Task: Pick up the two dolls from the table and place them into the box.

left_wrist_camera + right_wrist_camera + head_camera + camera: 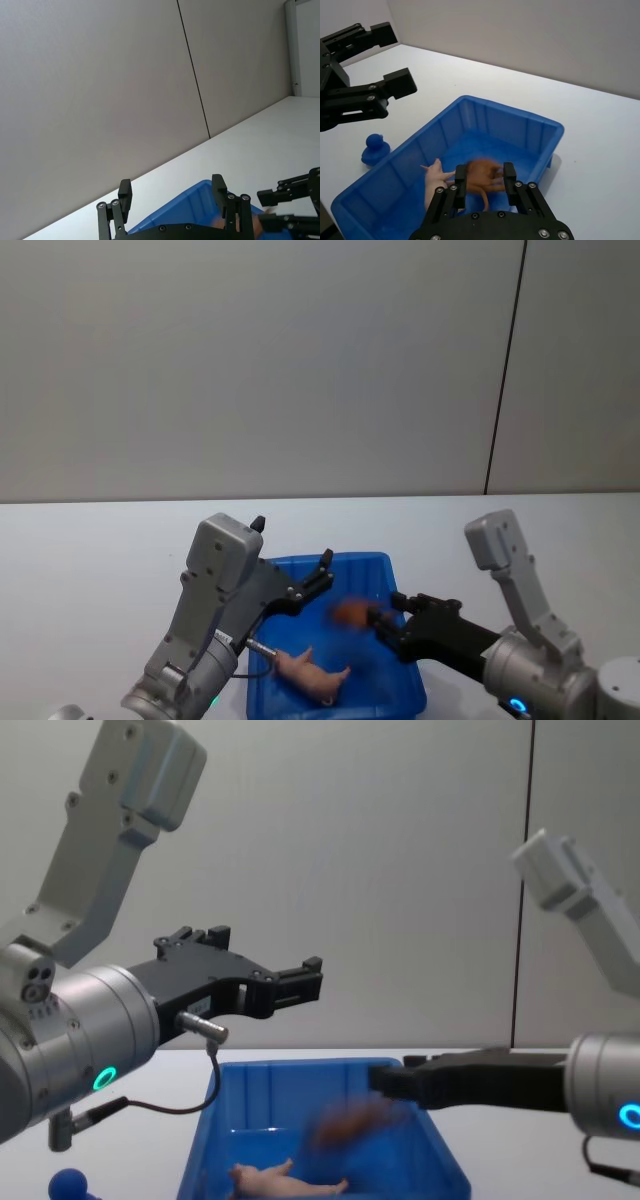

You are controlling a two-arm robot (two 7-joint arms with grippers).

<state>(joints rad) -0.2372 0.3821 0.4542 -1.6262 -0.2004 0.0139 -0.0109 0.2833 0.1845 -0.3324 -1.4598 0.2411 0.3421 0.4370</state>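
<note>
Pig doll (312,674) pink, in box (360,562); lion doll (348,613) brown, blurred between parted right gripper (485,171) | left gripper (171,181) spread, empty

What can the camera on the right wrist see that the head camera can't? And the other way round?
Right wrist view: a small blue toy sits on the table beside the box. Head view: the tall grey links of the left arm and the right arm. Both: the box, the pink pig lying inside it, the blurred brown lion over the box, and the left gripper and right gripper, fingers open.
</note>
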